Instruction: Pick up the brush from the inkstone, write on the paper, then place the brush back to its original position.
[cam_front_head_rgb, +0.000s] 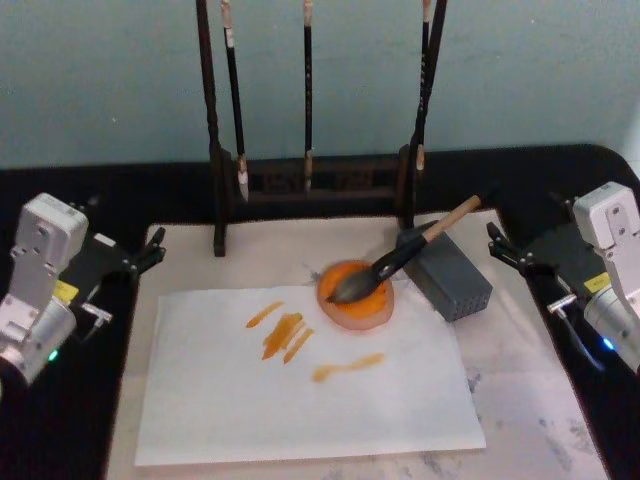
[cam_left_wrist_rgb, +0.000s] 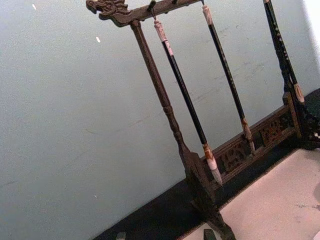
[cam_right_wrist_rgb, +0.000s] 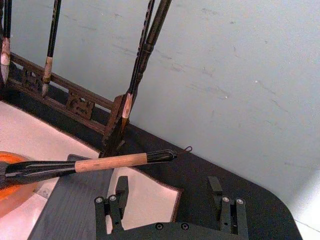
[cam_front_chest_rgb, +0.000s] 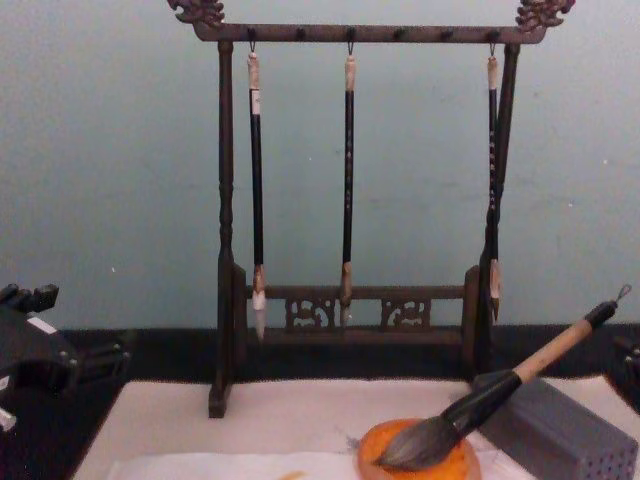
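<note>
Now the brush (cam_front_head_rgb: 400, 258) lies with its bristles on the inkstone (cam_front_head_rgb: 372, 318), its shaft leaning on the grey box (cam_front_head_rgb: 455, 285). The right gripper (cam_front_head_rgb: 503, 248), fingers open, should grip the tan shaft squarely. The left gripper (cam_front_head_rgb: 150, 255), also open, is parked aside.

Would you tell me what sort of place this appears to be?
Likely a robot's calligraphy desk: a rack of hanging brushes, the brush on the inkstone, the paper with orange strokes, left gripper and right gripper parked alongside.
</note>
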